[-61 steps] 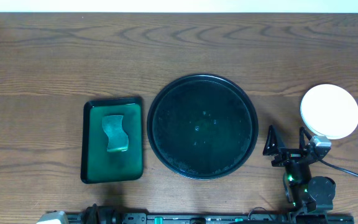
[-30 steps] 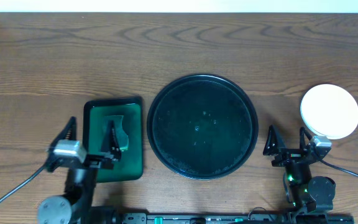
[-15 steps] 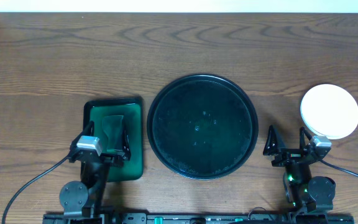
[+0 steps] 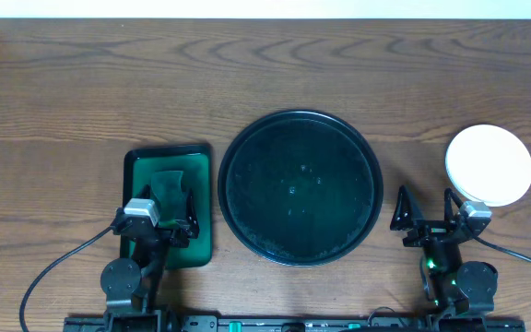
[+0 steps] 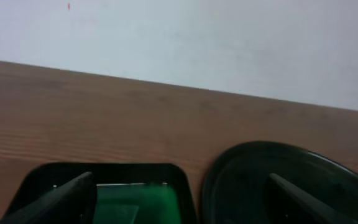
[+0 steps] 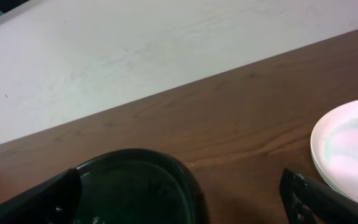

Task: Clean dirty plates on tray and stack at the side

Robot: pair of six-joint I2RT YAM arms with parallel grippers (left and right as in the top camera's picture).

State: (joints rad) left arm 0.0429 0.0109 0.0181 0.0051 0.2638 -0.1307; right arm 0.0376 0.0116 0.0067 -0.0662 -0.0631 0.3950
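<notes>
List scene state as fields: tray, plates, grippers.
tray: round, black, no plates on it
plate: white, right of tray, apart from it; at least one more plate visible beneath it
green tray: left of tray, holds sponge
left gripper: open, over near end of green tray, holding nothing
right gripper: open, between tray and plate, holding nothing
</notes>
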